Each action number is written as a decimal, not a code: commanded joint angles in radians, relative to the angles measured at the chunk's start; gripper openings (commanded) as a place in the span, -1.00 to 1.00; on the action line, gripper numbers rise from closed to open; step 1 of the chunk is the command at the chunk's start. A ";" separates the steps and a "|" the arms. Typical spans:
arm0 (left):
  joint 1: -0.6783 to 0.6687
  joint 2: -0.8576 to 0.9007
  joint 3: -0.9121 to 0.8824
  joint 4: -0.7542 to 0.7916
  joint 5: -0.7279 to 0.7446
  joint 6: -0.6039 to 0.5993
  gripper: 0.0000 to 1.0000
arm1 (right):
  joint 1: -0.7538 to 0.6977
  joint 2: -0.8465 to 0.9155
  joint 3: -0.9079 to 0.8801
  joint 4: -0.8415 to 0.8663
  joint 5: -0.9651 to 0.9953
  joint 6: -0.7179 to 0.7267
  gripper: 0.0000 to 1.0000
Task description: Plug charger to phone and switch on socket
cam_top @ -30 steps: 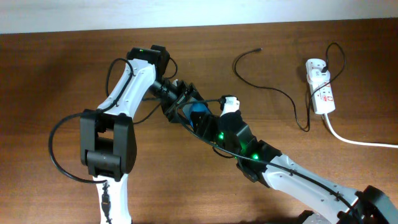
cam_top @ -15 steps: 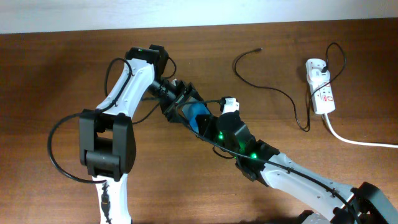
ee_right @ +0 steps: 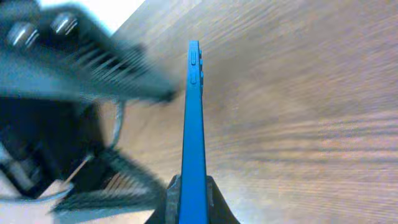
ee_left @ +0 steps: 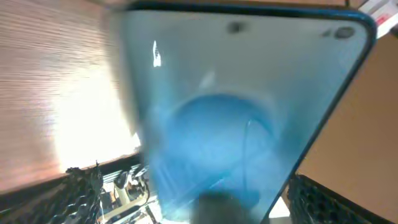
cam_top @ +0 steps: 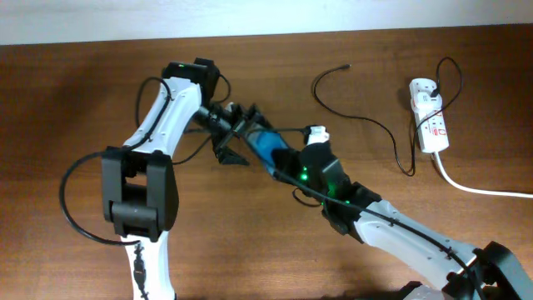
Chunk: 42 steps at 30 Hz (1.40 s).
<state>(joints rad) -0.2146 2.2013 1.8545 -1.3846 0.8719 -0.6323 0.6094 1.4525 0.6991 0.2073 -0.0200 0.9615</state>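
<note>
The phone, blue-screened, is held off the table at centre, edge-on in the right wrist view. My right gripper is shut on its lower end, its fingers pinching both faces. My left gripper stands open just left of the phone. In the left wrist view the screen fills the frame between the spread fingers without touching them. The charger, a thin black cable, lies on the table with its plug tip free. It leads to the adapter in the white socket at the far right.
The socket's thick white cord runs off the right edge. The left arm's black cable loops over the table at the left. Bare brown wood lies around the arms.
My left gripper has opened and let go of the phone. My right gripper has shut on the phone's lower end, and phone and grippers have shifted slightly up and right.
</note>
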 commanded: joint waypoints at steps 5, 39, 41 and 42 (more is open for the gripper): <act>0.222 -0.110 0.380 -0.304 -0.363 0.264 0.98 | -0.193 -0.081 0.011 -0.023 -0.089 -0.032 -0.92; 0.127 -0.663 -1.227 1.948 0.225 -0.797 0.80 | -0.116 0.007 0.011 0.168 -0.263 0.547 -0.92; 0.126 -0.662 -1.227 1.948 0.220 -0.846 0.70 | -0.111 0.007 0.011 0.241 -0.290 0.547 -0.92; 0.116 -0.662 -1.228 1.949 0.215 -0.864 0.69 | -0.098 0.007 0.011 0.314 -0.325 0.547 -0.92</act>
<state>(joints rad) -0.0879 1.5299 0.6231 0.5621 1.0744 -1.4403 0.4927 1.4677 0.6899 0.4213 -0.3012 1.5066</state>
